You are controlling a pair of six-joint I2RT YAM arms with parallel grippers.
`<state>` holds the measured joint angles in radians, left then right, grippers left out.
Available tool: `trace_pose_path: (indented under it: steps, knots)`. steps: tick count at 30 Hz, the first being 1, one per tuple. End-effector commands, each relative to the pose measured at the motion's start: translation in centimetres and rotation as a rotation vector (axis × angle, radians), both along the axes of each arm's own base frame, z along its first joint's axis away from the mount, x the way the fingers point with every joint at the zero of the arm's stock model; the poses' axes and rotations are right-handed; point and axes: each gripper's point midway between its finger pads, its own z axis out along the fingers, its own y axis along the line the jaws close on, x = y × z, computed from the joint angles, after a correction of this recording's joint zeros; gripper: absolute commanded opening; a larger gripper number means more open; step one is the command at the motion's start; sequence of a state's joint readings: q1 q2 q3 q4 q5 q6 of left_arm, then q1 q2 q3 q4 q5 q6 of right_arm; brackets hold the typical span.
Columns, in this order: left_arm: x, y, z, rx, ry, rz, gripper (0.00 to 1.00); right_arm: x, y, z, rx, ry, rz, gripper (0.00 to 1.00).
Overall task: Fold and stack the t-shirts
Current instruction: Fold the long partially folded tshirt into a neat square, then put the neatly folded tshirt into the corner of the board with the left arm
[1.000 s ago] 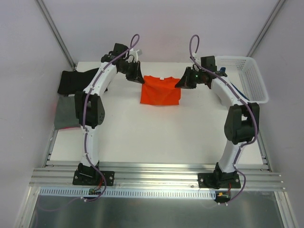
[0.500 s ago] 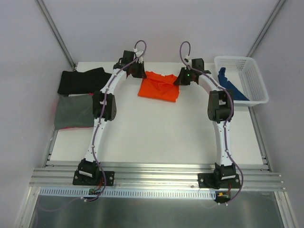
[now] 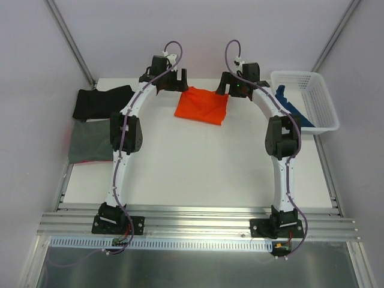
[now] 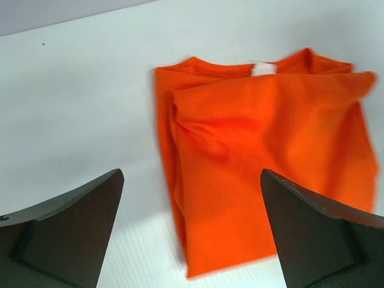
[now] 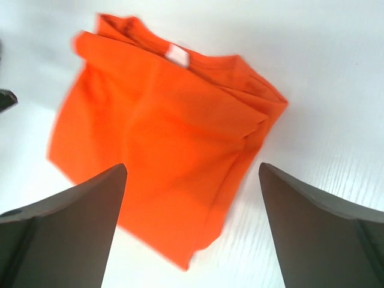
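Orange t-shirt (image 3: pixel 202 107) folded, far-centre counter (image 3: pixel 198 174). Left pincer (image 4: pixel 191 177) wide, empty; right pincer (image 5: pixel 192 168) wide, empty; both flank cloth, clear of it. Risk: top layer skewed, edges loose; one-sided grip likely spills fold during lift.

Item 1: table (image 3: pixel 198 174), with my two arm bases at its near edge
Item 2: middle t-shirt (image 3: pixel 202 105), lay flat on the table at far centre, apart from the other cloth
Item 3: my left claw (image 3: pixel 177 83) hung by that shirt's far left corner, my right claw (image 3: pixel 225 86) by its far right corner, the shirt between them
Item 4: far-left t-shirt (image 3: pixel 99 101), lay at the table's far left corner; near-left t-shirt (image 3: pixel 90 141) lay just before it, along the left edge
Item 5: basket (image 3: pixel 321 99), stood at the far right corner; basket t-shirt (image 3: pixel 288 107) lay in it, at its left side
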<state>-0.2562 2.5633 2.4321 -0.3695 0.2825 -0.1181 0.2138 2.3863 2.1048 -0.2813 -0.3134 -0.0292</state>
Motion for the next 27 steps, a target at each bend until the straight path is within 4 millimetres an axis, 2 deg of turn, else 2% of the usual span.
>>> trace_pose_path:
  steps: [1,2,3,4,5,7,9,10,11,14,15,17,18,19,21,25,27]
  knots:
    - [-3.3,-1.7,11.1,-0.105,-0.100,-0.055,0.99,-1.8,1.5,11.0,0.064,-0.170,0.018,0.95]
    - [-4.7,-1.8,10.7,-0.118,-0.055,-0.075,0.99,-2.6,2.0,10.1,0.087,-0.126,0.015,0.94]
    - [-5.9,-2.7,10.9,-0.158,-0.023,-0.127,0.99,-3.4,2.9,10.0,0.111,-0.106,0.035,0.91]
    - [-6.6,-2.5,11.2,-0.173,-0.011,-0.141,0.99,-4.3,4.3,9.8,0.132,-0.080,0.059,0.91]
    - [-7.3,-2.2,10.3,-0.176,0.035,-0.138,0.99,-5.0,5.2,9.3,0.162,-0.041,0.067,0.91]
    - [-7.8,-1.2,10.3,-0.197,0.065,-0.126,0.99,-6.3,7.3,8.5,0.192,0.003,0.114,0.90]
    - [-8.2,-0.3,9.6,-0.192,0.098,-0.120,0.99,-6.5,8.4,6.8,0.215,0.051,0.113,0.88]
    - [-8.3,0.4,9.9,-0.188,0.094,-0.109,0.99,-6.4,8.8,6.4,0.220,0.057,0.117,0.87]
    - [-8.3,1.3,9.3,-0.179,0.109,-0.089,0.99,-6.2,9.0,5.0,0.218,0.081,0.110,0.87]
    - [-8.5,2.8,8.3,-0.150,0.125,-0.062,0.99,-5.3,9.4,3.5,0.223,0.101,0.101,0.86]
    - [-8.6,3.0,7.8,-0.145,0.134,-0.062,0.99,-5.0,9.5,1.8,0.218,0.126,0.094,0.86]
    - [-8.5,3.2,6.5,-0.149,0.168,-0.055,0.99,-4.4,9.6,1.4,0.220,0.125,0.090,0.86]
    - [-8.3,3.6,5.8,-0.156,0.189,-0.038,0.99,-4.2,9.5,0.3,0.220,0.142,0.081,0.87]
    - [-8.1,3.7,4.4,-0.166,0.222,-0.029,0.99,-4.0,9.5,0.2,0.221,0.140,0.082,0.87]
    - [-7.7,3.8,3.7,-0.200,0.249,-0.032,0.99,-3.9,9.3,-0.7,0.220,0.158,0.074,0.87]
    - [-7.0,3.8,1.0,-0.233,0.308,-0.020,0.99,-5.1,9.0,-2.5,0.211,0.218,0.071,0.87]
    - [-7.1,3.5,0.4,-0.265,0.341,-0.027,0.99,-6.5,9.0,-3.5,0.218,0.269,0.085,0.87]
